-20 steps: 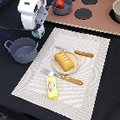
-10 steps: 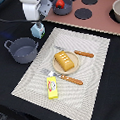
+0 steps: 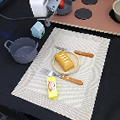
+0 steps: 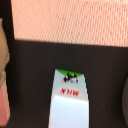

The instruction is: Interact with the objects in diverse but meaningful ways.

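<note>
The pale blue carton [image 3: 38, 29] stands upright on the dark table just off the striped mat's far left corner. My gripper [image 3: 47, 20] hangs above it and slightly to the exterior view's right, open and holding nothing. The wrist view looks down on the carton [image 4: 70, 100], whose MILK label shows, and no finger crosses it. The grey two-handled pot [image 3: 23, 49] sits left of the mat. The bread loaf [image 3: 66, 60] lies on a round tan plate [image 3: 57, 68]. The yellow butter block [image 3: 52, 87] lies near the mat's front. A small red tomato [image 3: 61, 4] sits behind my gripper.
Wooden-handled cutlery lies on the mat, one piece [image 3: 84, 54] beyond the plate and one [image 3: 72, 79] in front of it. A pink stove board [image 3: 102, 19] with black burners [image 3: 84, 14] runs along the back. A pot [image 3: 116, 11] stands at the far right.
My gripper has risen and shifted toward the exterior view's right, away from the carton. The carton has stayed where it stood.
</note>
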